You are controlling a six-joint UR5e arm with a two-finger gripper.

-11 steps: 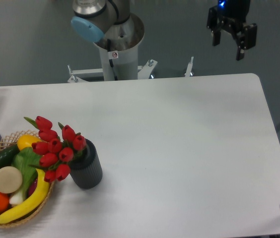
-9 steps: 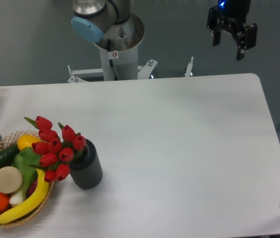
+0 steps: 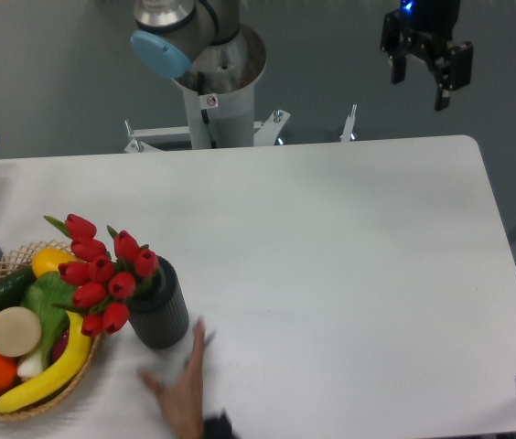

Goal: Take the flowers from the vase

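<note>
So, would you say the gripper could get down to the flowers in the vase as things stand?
Probably not safely yet. The gripper hangs open, high and far across the table from the flowers in the vase, with nothing above the blooms, but a person's hand is reaching in right beside the vase.

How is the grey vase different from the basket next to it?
The vase is dark grey with ribbed sides; the basket is light brown and woven. The vase stands tall and narrow; the basket is wide and shallow. The vase holds red flowers; the basket holds fruit and vegetables. Both sit at the table's left end.
</note>
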